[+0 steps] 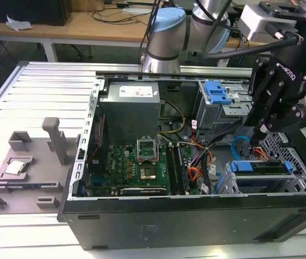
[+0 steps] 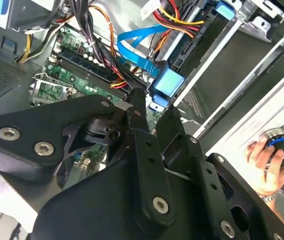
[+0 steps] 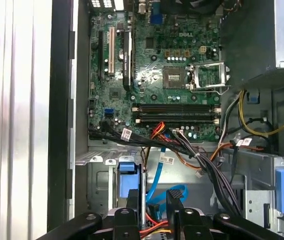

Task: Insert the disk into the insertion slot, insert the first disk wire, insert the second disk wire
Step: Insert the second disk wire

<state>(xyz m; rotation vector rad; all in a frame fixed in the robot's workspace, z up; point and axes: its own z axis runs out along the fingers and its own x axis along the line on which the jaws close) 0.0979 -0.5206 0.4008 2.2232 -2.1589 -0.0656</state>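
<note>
Down at the lower right of the exterior view, nearest the camera, the black steel computer case (image 1: 196,221) lies open on the ribbed aluminium table (image 1: 12,108). Just behind its near wall sits the silver perforated drive cage, the insertion slot (image 1: 280,144). And the disk in its bright blue plastic carrier (image 1: 260,168) is already standing on edge inside it!

Right above the disk's far edge hangs the black gripper (image 1: 260,132) — spread or pinching something, I cannot tell. In both wrist views the gripper (image 2: 154,112) (image 3: 153,200) is close to a thin blue flat cable (image 2: 131,42) (image 3: 154,172) and a bundle of red, orange and yellow wires (image 3: 157,131).

At the lower left of the exterior view lies a grey moulded fixture tray (image 1: 28,167). Mid-frame sits the green motherboard (image 1: 136,162), and behind it the grey power supply box (image 1: 131,105). To its right is a small blue latch piece (image 1: 217,91). Farther back rises the pale blue and silver robot arm (image 1: 166,32), then a wooden desk (image 1: 88,24). In the second wrist view a person's hand (image 2: 262,162) wraps a round black-and-blue knob (image 2: 278,142).
</note>
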